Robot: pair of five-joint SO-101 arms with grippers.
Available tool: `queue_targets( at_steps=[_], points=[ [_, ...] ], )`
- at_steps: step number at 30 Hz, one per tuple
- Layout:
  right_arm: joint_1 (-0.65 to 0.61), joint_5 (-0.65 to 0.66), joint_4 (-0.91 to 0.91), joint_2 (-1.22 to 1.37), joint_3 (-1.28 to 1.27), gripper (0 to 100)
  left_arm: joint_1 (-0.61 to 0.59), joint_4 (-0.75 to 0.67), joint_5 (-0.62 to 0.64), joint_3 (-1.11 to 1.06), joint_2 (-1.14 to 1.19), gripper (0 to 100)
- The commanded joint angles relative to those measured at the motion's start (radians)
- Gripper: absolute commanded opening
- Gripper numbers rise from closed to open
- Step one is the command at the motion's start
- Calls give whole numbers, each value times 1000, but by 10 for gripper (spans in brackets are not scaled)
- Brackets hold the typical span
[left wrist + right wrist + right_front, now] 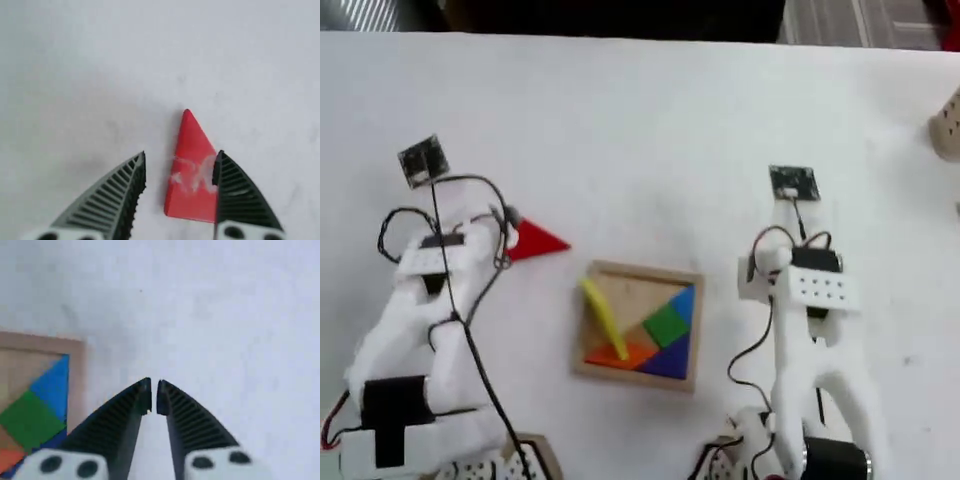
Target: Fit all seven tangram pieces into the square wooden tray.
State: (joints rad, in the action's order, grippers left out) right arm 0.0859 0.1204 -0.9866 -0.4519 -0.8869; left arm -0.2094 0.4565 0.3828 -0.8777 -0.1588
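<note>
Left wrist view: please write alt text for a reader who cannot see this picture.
The open gripper is over a white table, with a flat red triangle lying between its two fingers, nearer the black one than the grey one. The triangle's narrow tip points away from the gripper.

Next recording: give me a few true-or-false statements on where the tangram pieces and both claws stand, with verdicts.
1. The red triangle lies on the table, outside the wooden tray. True.
2. The left claw is shut on the red triangle. False: it is open, with the triangle lying on the table between its fingers.
3. The right claw holds a blue piece. False: it is shut on nothing, over bare table beside the tray.
4. A green piece sits inside the tray. True.
5. The yellow piece lies outside the tray. False: it is in the tray.
</note>
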Motion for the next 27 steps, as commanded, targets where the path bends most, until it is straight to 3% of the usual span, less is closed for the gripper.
queue_targets(
  at_steps=[1, 9, 14, 17, 27],
  points=[
    [41, 5, 104, -36, -43, 20, 16, -12, -9, 3, -45, 229],
    [39, 5, 108, -27, -49, 24, 33, 31, -11, 3, -45, 215],
    [39, 8, 156, -25, -52, 24, 77, 29, -15, 5, -45, 15],
    [39, 9, 154, -25, -57, 24, 77, 32, -15, 2, -45, 48],
    [5, 14, 185, -25, -104, 25, 111, 103, -9, 3, -47, 23]
  ],
)
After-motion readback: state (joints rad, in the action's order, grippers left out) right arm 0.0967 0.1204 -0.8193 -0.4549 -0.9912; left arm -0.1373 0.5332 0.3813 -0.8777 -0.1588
